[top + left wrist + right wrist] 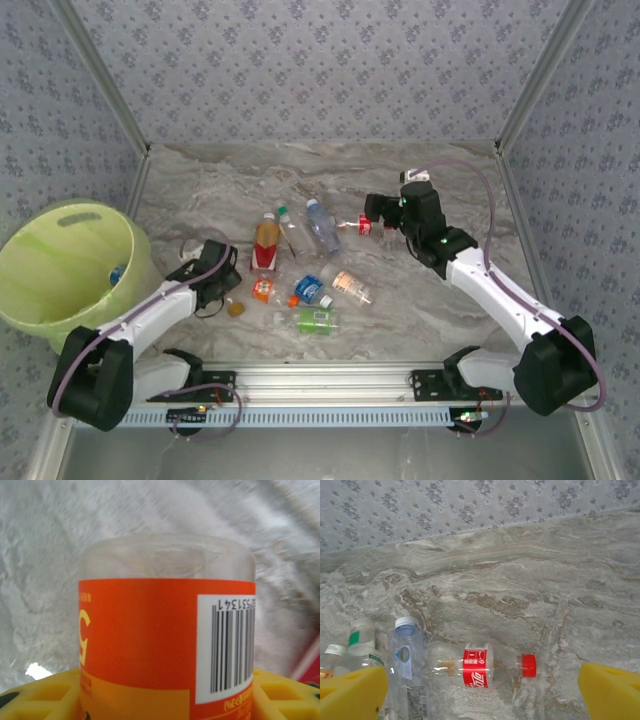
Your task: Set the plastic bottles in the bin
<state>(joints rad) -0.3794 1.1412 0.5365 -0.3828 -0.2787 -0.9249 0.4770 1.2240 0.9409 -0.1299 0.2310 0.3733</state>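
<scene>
Left tool (165, 700) pinches an orange-labelled bottle (150, 630) by its sides, evidently for carrying to the bin (25, 310), which stands at the left of the counter (430, 180) holding one blue-marked item (117, 272). Right tool (480, 695) hangs spread above a red-labelled bottle (475, 667) lying flat. Other bottles (322, 230) lie loose mid-counter.

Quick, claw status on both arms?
Left claw: closed on an orange bottle.
Right claw: open, holding nothing.
</scene>
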